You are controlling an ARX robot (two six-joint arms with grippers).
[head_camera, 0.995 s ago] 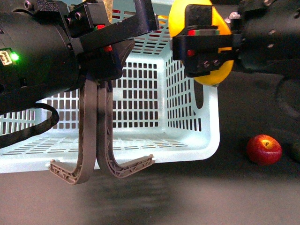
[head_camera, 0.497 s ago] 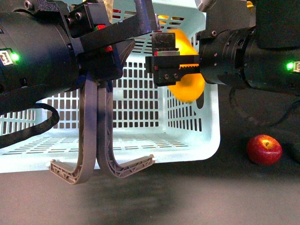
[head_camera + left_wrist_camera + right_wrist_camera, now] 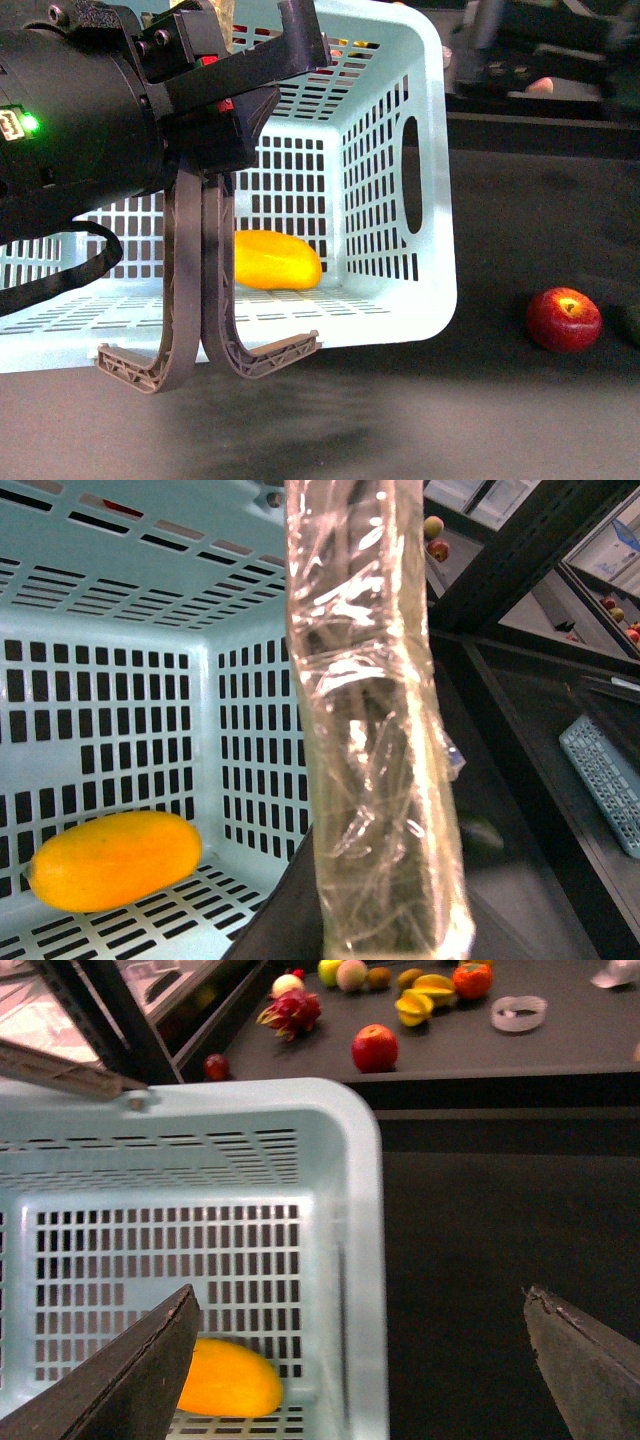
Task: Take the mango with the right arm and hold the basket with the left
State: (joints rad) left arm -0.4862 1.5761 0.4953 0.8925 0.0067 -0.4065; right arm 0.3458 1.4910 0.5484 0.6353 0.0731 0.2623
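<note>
The yellow-orange mango [image 3: 276, 260] lies on the floor of the pale blue basket [image 3: 432, 150], near its back wall. It also shows in the left wrist view as the mango [image 3: 112, 860] and in the right wrist view as the mango [image 3: 228, 1378]. My left gripper [image 3: 245, 95] is shut on the basket at its top, where the grey-brown handles [image 3: 185, 300] hang down. One film-wrapped handle runs down the middle of the left wrist view. My right gripper [image 3: 360, 1295] stands open and empty above the basket's rim [image 3: 365, 1210]. The right arm [image 3: 540, 50] is a blur at the upper right.
A red apple [image 3: 564, 318] sits on the dark table right of the basket. Beyond the basket, a far shelf holds another apple [image 3: 374, 1047], a dragon fruit [image 3: 292, 1010], star fruits [image 3: 425, 995] and a tape roll [image 3: 519, 1012].
The right gripper carried the mango over the basket, let it go and pulled back up to the right. The mango now rests on the basket floor. The left arm held still.
</note>
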